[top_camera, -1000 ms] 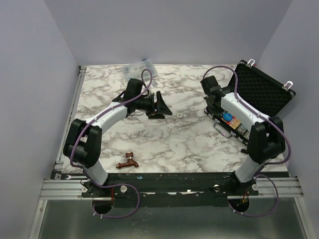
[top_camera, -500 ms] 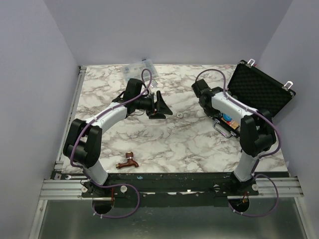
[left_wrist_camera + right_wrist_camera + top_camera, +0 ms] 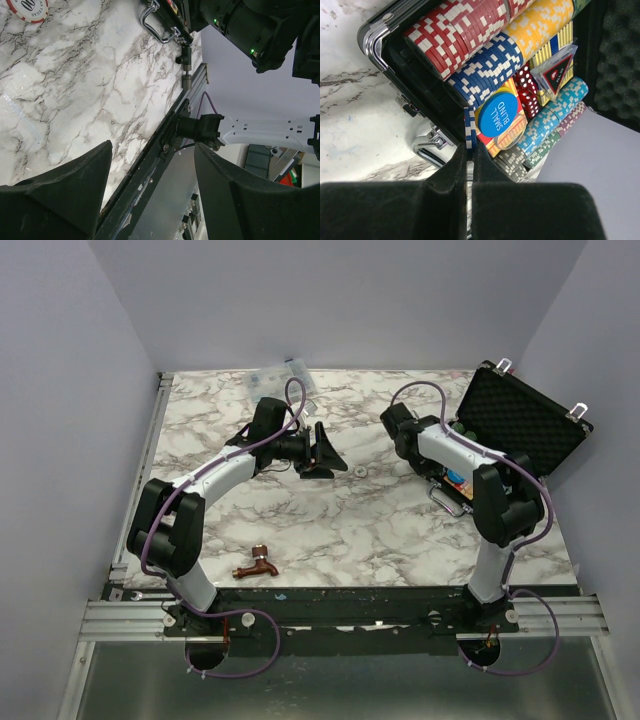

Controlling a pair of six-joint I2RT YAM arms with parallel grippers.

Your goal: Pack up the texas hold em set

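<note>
texas hold em set (image 3: 540, 420) sits open at the 3 o'clock side of the table (image 3: 330, 530): black hard case, egg-crate foam lid tilted back toward 2 o'clock, silver handle (image 3: 427, 147) on its front wall. chips lie packed on edge: one red row (image 3: 460, 30), one blue row (image 3: 490, 65), one yellow row (image 3: 540, 25), one teal row (image 3: 552, 120), plus maroon, green and grey rows partly hidden. one blue "small blind" disc (image 3: 499, 119) lies on top beside red dice (image 3: 527, 82), count unclear. one copper faucet (image 3: 258, 566) at 7 o'clock by the front edge, one loose chip (image 3: 360, 471) about centre, one clear plastic box (image 3: 285, 372) at 12 o'clock by the back wall. right gripper (image 3: 469, 147) is pinched tight on one blue-white chip (image 3: 469, 122), held on edge just over the handle-side rim, arm folded sharply. left gripper (image 3: 325, 455) is spread wide, well above the marble at 9 o'clock of the loose chip, fingers pointing to 3 o'clock.
</note>
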